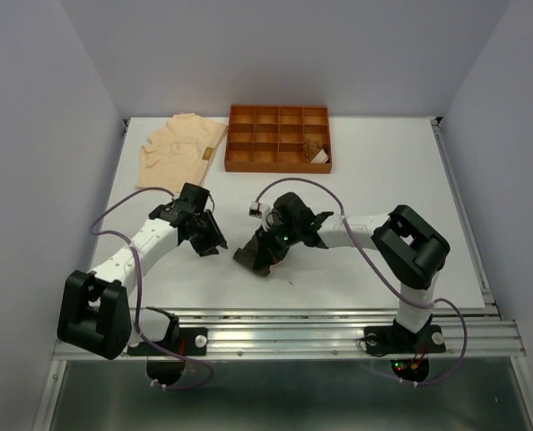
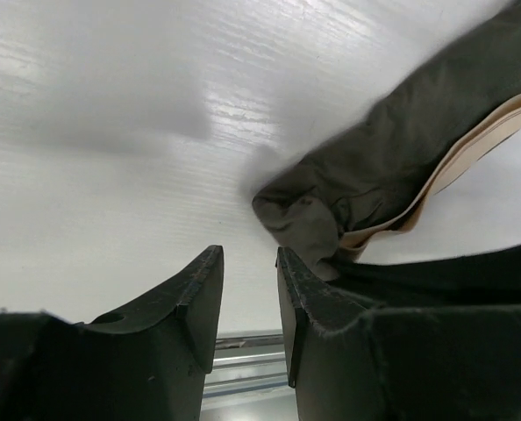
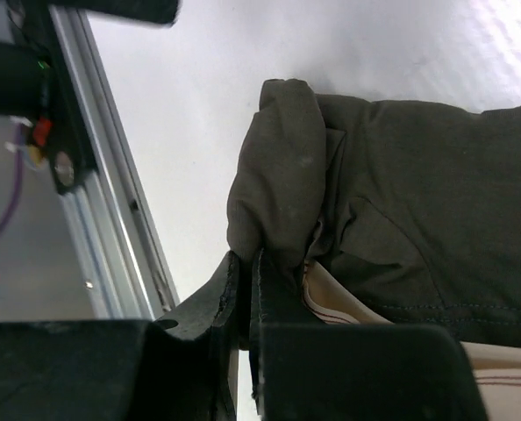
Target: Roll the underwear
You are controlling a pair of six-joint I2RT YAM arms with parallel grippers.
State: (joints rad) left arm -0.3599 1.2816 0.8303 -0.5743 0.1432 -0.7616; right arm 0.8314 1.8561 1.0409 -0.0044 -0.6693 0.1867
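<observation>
The dark grey-black underwear [image 1: 248, 256] lies bunched on the white table in front of the arms, its cream waistband [image 2: 471, 145] showing underneath. My right gripper [image 3: 246, 263] is shut on a folded edge of this underwear [image 3: 401, 202]. My left gripper [image 2: 249, 263] stands open just left of the same piece [image 2: 392, 149], with nothing between its fingers. In the top view the left gripper [image 1: 211, 246] and the right gripper [image 1: 265, 262] are close together. The pale peach underwear [image 1: 181, 148] lies flat at the back left. A rust-brown underwear with a cream band [image 1: 316, 151] sits rolled in the tray.
The orange-brown grid tray [image 1: 278, 167] stands at the back centre. A metal rail [image 1: 293, 328] runs along the table's near edge, close to both grippers. Grey walls close in the left and right sides.
</observation>
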